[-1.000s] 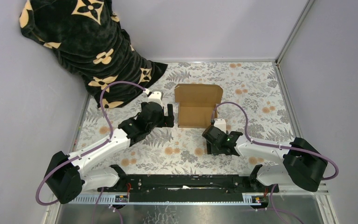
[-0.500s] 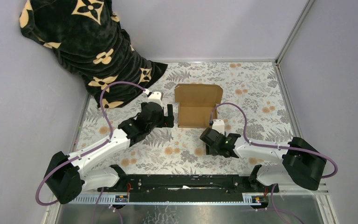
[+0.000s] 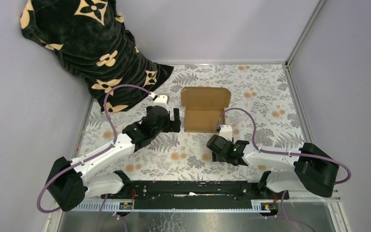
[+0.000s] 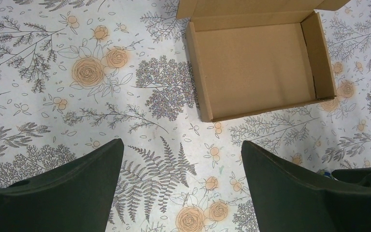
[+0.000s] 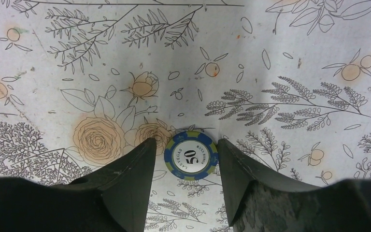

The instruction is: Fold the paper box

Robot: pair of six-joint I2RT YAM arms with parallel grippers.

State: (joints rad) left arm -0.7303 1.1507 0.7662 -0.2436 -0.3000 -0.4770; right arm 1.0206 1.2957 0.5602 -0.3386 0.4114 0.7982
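We judge the paper box (image 3: 205,115), centre of the top view, to be formed with its lid flap open; next the far flap needs folding down. The left gripper (image 4: 181,150) hovers wide and empty. The right gripper (image 5: 185,142), half open, straddles a poker chip (image 5: 191,153) lying on the table; we cannot tell whether it touches.

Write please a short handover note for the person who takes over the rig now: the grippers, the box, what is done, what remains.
Left gripper: open wide, holding nothing, over the table just left of the paper box.
Right gripper: open, low over the table, one finger on each side of a blue poker chip that lies flat; no firm clamp is visible.
Paper box: mid-table, empty, apart from both grippers.
Done: its walls stand up, so it forms a tray.
Left: the lid flap is open at the far side and needs folding shut.
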